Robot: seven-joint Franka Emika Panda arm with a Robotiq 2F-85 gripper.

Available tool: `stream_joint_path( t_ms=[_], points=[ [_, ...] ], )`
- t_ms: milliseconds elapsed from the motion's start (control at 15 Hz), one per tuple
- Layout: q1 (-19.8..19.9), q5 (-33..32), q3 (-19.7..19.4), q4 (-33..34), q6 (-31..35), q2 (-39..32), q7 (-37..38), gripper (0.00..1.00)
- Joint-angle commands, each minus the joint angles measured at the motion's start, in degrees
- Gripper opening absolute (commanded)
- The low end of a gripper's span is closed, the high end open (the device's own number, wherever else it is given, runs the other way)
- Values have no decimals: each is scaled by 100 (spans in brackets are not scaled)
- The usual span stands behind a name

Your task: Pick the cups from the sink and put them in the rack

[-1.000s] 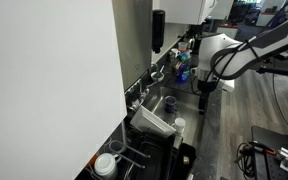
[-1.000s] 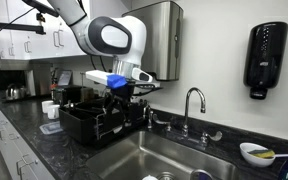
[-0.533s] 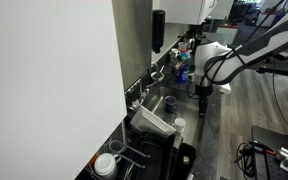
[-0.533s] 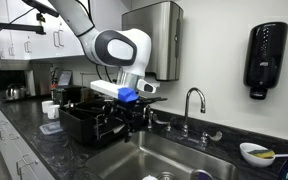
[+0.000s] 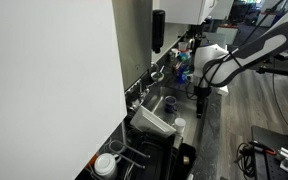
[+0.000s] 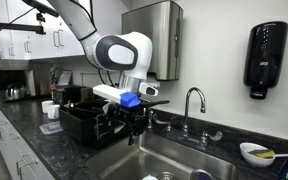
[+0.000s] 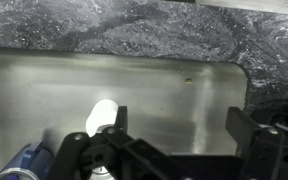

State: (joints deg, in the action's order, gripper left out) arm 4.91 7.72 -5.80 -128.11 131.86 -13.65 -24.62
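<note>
In the wrist view the gripper (image 7: 176,116) fills the bottom edge, its two dark fingers (image 7: 119,120) standing wide apart with nothing between them. Much of its body is cut off by the frame. Just beyond the left finger, the white cup (image 7: 102,112) lies on the floor of the sink (image 7: 174,80), its lower part hidden behind that finger. The dark blue cup (image 7: 24,162) sits in the bottom left corner, cut by the frame edge and partly covered by the gripper body, so only part of it can be made out. Past the steel floor, the dark speckled worktop (image 7: 134,35) runs along the top.

In an exterior view the gripper (image 6: 132,128) hangs above the sink (image 6: 174,155), just beside the black rack (image 6: 79,122); the sink floor is cut off at the bottom edge. The tap (image 6: 192,100) stands behind the sink.

In an exterior view a white wall (image 5: 44,90) blocks the left half, and the gripper (image 5: 201,98) is small and dark, its jaws too small to read there.
</note>
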Motion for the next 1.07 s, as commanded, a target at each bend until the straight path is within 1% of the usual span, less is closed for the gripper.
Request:
stream_joint_path(
  t_ms=[0,333,800,867,933,1000],
  points=[
    [299,178,229,260,360,-538,-460,100],
    [427,-95,399,467,637,-1053,-648,100],
    [269,-931,270,580,1236,-1517,8,100],
    [248,-1049,248,588,1240,-1543,149,100],
    [382,-940,384,505,1098,-1410,11,100],
    [377,-975,382,506,1110,-1435,58,100]
  ],
)
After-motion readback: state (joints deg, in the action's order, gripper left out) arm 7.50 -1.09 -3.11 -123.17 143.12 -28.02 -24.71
